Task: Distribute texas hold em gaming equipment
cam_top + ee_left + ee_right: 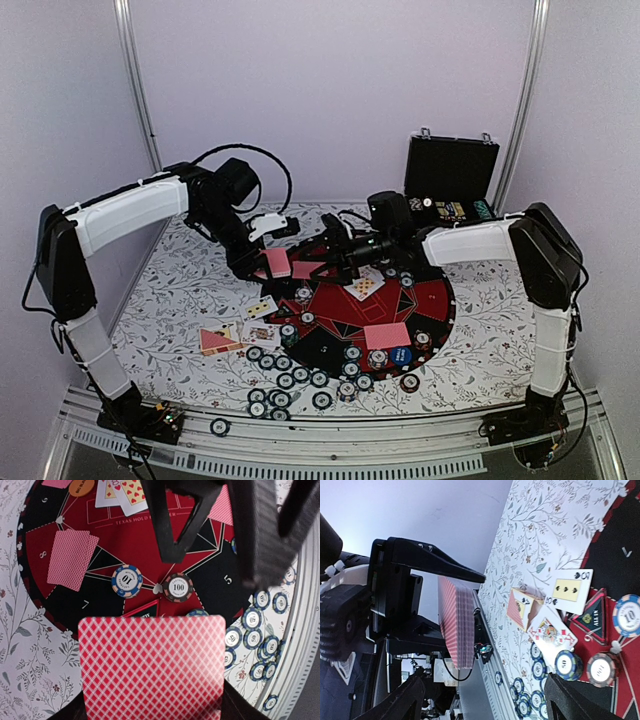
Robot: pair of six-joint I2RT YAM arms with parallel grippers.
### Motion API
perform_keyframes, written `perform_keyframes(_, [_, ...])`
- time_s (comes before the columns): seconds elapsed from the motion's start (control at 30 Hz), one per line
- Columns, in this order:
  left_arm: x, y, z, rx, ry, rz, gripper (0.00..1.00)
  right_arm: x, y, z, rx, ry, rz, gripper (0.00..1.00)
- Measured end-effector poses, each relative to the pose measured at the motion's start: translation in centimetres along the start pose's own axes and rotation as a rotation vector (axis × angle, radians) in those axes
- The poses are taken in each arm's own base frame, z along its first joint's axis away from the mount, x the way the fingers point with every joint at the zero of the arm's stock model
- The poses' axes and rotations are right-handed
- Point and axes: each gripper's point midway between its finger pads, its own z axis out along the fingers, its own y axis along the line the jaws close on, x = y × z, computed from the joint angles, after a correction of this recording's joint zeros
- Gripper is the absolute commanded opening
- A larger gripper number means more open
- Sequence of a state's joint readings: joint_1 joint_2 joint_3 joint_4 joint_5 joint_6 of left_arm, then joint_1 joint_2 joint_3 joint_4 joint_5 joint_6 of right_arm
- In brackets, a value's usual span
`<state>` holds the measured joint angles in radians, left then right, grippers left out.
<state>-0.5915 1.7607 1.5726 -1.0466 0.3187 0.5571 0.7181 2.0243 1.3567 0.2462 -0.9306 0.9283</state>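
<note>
My left gripper (270, 258) is shut on a deck of red-backed playing cards (152, 667), held above the left edge of the round mat (436, 300). The right gripper (485, 702) is open and empty, its fingers (167, 530) hanging just right of the deck over the mat. On the mat lie face-down cards (71, 559), face-up cards (365, 287), a blue-white chip (126, 580) and a brown-red chip (178, 587). More cards (222, 340) rest on the flowered cloth. Several blue chips (285, 380) are scattered at the near edge. An orange button (81, 486) and a blue disc (400, 355) sit on the mat.
The black hinged case (450, 170) stands open at the back right. A metal rail (330, 455) runs along the near edge, with one chip (219, 427) lying on it. White walls and frame posts close in the back and sides.
</note>
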Motion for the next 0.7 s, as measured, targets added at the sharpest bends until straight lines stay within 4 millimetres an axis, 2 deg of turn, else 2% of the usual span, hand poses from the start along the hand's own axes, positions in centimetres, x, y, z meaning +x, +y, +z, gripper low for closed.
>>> perform_keyframes(0.13, [-0.2,-0.3,0.1,0.009,-0.004,0.004,0.16,0.1,0.9,1.9,-0.059,0.033,0.012,0.87])
perform_keyframes(0.3, [-0.4,-0.4,0.1,0.014,-0.01,0.006,0.16,-0.9,2.0,3.3,-0.106,0.043,0.008,0.86])
perform_keyframes(0.47, [-0.6,-0.5,0.0,0.016,-0.017,0.009,0.16,-1.4,1.5,4.7,-0.121,0.055,0.026,0.82])
perform_keyframes(0.7, [-0.7,-0.7,0.0,0.026,-0.023,0.008,0.16,-1.0,0.6,5.7,-0.134,0.083,0.072,0.74])
